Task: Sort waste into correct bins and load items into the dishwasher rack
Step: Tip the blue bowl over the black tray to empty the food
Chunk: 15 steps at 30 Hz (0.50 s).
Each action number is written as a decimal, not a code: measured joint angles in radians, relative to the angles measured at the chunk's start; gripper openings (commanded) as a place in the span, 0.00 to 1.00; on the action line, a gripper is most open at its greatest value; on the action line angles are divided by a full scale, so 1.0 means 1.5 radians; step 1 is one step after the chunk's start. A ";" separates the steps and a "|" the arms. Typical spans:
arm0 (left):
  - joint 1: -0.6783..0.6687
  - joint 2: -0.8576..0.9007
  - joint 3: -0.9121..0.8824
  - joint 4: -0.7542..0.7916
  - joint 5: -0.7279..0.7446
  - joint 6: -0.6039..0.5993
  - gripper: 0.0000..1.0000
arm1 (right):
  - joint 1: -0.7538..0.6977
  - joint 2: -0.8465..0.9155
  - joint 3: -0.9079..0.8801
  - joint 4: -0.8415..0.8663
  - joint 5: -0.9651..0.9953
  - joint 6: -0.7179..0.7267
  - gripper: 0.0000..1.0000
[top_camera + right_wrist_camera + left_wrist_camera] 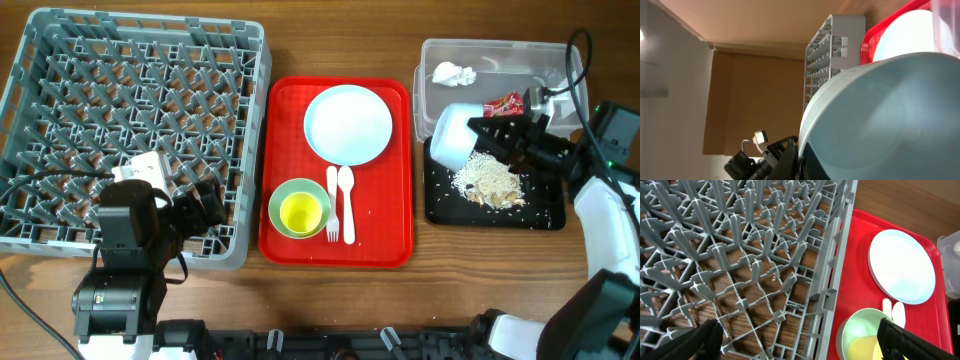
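My right gripper (487, 135) is shut on the rim of the pale blue bowl (452, 135) and holds it tipped on its side over the black tray (545, 212). The bowl fills the lower right of the right wrist view (890, 115). Beige food scraps (490, 180) lie in the black tray. The clear tub (432, 55) holds the white tissue (452, 73) and the red wrapper (503, 104). My left gripper (205, 208) is open and empty over the grey rack's (60, 40) front right corner. The pale blue plate (348, 123), green bowl (285, 195) with the yellow cup (301, 212), fork (332, 205) and spoon (347, 205) lie on the red tray (290, 100).
The left wrist view shows the rack's pegs (740, 240), the red tray (855, 270), the plate (902, 265) and the green bowl (860, 325). Bare wooden table (330, 300) runs along the front edge.
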 measured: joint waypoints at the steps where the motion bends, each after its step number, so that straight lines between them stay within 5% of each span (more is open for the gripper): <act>1: 0.000 0.000 0.000 0.000 0.000 0.000 1.00 | 0.000 0.005 -0.005 -0.002 0.001 -0.002 0.04; 15: 0.000 0.000 0.000 0.000 0.000 0.000 1.00 | 0.000 0.011 -0.018 0.064 0.006 0.014 0.04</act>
